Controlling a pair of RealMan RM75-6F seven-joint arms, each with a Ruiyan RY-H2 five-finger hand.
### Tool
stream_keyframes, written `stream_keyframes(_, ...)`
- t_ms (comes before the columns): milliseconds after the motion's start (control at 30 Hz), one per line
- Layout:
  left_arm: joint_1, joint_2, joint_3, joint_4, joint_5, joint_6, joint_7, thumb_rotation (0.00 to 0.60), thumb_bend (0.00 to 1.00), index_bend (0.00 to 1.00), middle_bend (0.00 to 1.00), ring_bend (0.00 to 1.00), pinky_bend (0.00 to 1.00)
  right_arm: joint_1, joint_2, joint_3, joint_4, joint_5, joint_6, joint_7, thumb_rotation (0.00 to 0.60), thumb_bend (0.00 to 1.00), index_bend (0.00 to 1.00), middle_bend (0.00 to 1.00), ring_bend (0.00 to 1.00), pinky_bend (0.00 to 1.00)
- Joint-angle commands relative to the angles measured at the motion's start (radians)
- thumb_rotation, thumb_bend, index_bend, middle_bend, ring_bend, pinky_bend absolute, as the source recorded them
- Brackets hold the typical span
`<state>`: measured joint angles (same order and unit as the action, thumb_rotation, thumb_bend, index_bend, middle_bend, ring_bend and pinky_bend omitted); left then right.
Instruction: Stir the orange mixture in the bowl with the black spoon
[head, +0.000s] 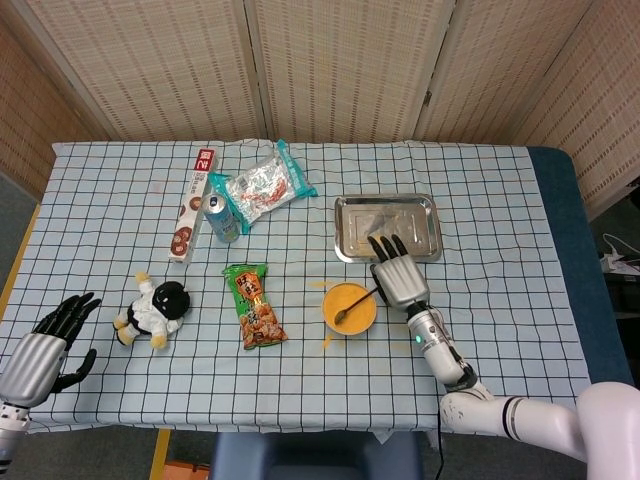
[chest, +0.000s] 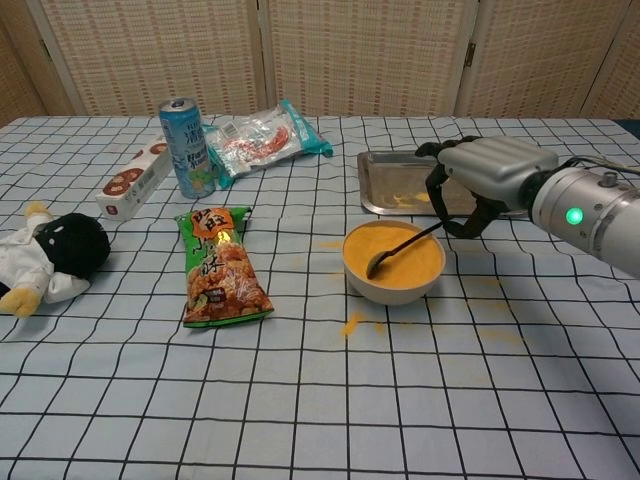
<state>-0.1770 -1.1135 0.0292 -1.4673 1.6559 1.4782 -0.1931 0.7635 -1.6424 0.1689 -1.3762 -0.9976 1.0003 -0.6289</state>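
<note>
A white bowl (chest: 398, 288) (head: 349, 310) of orange mixture stands in the middle of the checked table. The black spoon (chest: 402, 248) (head: 352, 307) slants down into it, its scoop sunk in the mixture near the bowl's front left. My right hand (chest: 482, 176) (head: 396, 275) grips the spoon's handle just right of the bowl, fingers curled over it. My left hand (head: 48, 345) is held open above the table's front left corner, holding nothing; only the head view shows it.
A steel tray (chest: 385, 184) (head: 352, 240) lies behind the bowl. Orange spills (chest: 352, 324) mark the cloth in front. A green snack bag (chest: 218, 268), a can (chest: 187, 146), a plush toy (chest: 52, 252), a red-and-white box (chest: 134, 176) and a clear snack packet (chest: 262, 136) lie to the left.
</note>
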Motion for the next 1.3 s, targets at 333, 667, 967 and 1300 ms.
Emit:
stream_keyframes(333, 0.002, 0.002, 0.007, 0.005, 0.015, 0.012, -0.013, 0.6, 0.49, 0.0, 0.0, 0.0, 0.19, -0.024, -0.011, -0.006, 0.025, -0.084, 0.06, 0.066, 0.6, 0.43, 0.83, 0.13, 0.0, 0.04)
stream_keyframes(667, 0.002, 0.002, 0.009, 0.003, 0.019, 0.013, -0.011, 0.6, 0.49, 0.0, 0.0, 0.0, 0.19, -0.001, 0.008, 0.011, 0.04, -0.086, 0.025, 0.049, 0.6, 0.52, 0.83, 0.13, 0.0, 0.05)
stream_keyframes(967, -0.001, 0.002, 0.008, 0.001, 0.015, 0.007, -0.007, 0.6, 0.49, 0.0, 0.0, 0.0, 0.19, 0.041, 0.005, -0.012, 0.06, -0.043, -0.039, -0.075, 0.6, 0.52, 0.84, 0.13, 0.0, 0.05)
stream_keyframes(1300, 0.0, 0.001, 0.01, 0.001, 0.018, 0.01, -0.005, 0.6, 0.49, 0.0, 0.0, 0.0, 0.19, 0.038, 0.097, -0.047, -0.07, 0.023, -0.064, -0.158, 0.6, 0.54, 0.86, 0.13, 0.0, 0.05)
